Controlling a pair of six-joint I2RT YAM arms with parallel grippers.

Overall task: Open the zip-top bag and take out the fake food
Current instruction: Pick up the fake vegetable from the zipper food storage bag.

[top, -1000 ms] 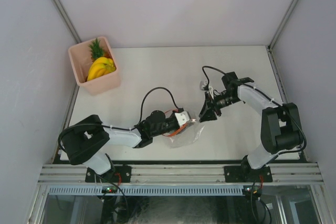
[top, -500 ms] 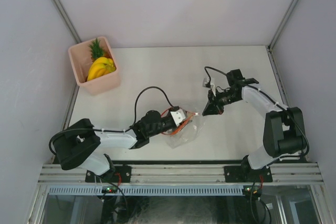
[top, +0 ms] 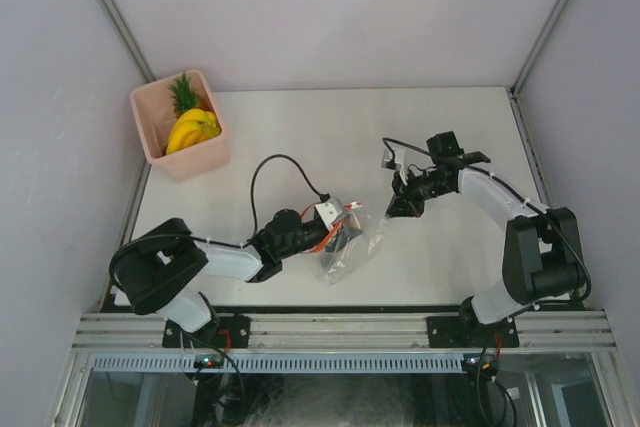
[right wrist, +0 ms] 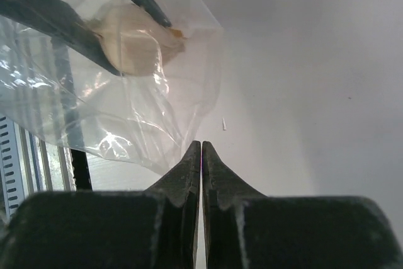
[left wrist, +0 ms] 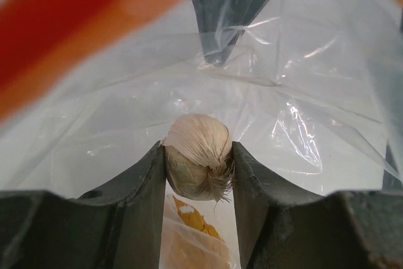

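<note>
Emptying the bag is the step in hand: my left pincer (left wrist: pixel 198 148) sits inside the clear bag (left wrist: pixel 296 124), clamped on a pale garlic bulb (left wrist: pixel 196 162), with an orange-yellow piece (left wrist: pixel 189 225) below it. My right pincer (right wrist: pixel 201 147) is pressed together at the bag's edge; I cannot tell whether it pinches any plastic. A banana (top: pixel 193 131) and a pineapple (top: pixel 182 93) lie in the pink bin (top: pixel 196 161). Next, I judge, the garlic bulb must come out through the mouth without dragging the bag along.
</note>
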